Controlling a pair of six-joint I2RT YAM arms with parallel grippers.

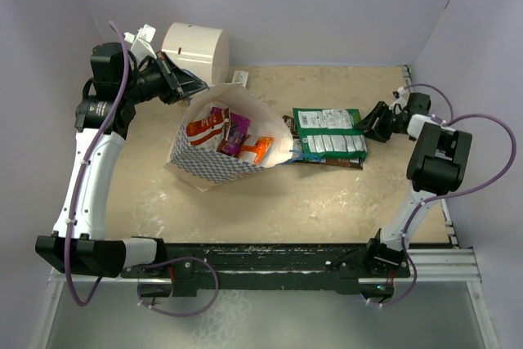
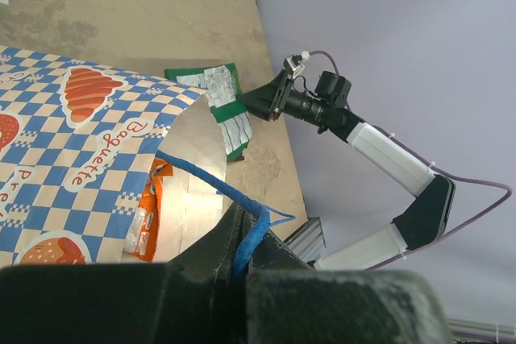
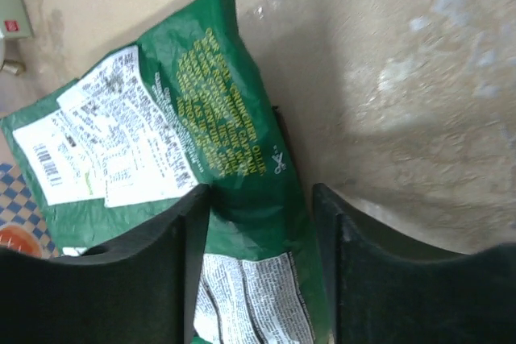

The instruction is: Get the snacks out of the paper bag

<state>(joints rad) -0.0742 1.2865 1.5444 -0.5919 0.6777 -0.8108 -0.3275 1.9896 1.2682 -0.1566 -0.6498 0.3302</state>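
Observation:
The blue-and-white checkered paper bag (image 1: 214, 161) lies on its side, mouth towards the right. Inside it show a red-orange packet (image 1: 204, 128), a purple packet (image 1: 234, 134) and an orange packet (image 1: 258, 149). My left gripper (image 1: 185, 84) is shut on the bag's blue cord handle (image 2: 211, 180) at the mouth's far rim and holds it up. A green packet (image 1: 327, 132) lies on the table to the right of the bag, over a brown packet (image 1: 331, 163). My right gripper (image 1: 377, 123) is open, its jaws on either side of the green packet's (image 3: 201, 102) right end.
A big cream cylinder (image 1: 196, 51) stands at the back left, close behind my left gripper. A small white-and-red box (image 1: 239, 78) lies beside it. Purple walls close in the left, back and right sides.

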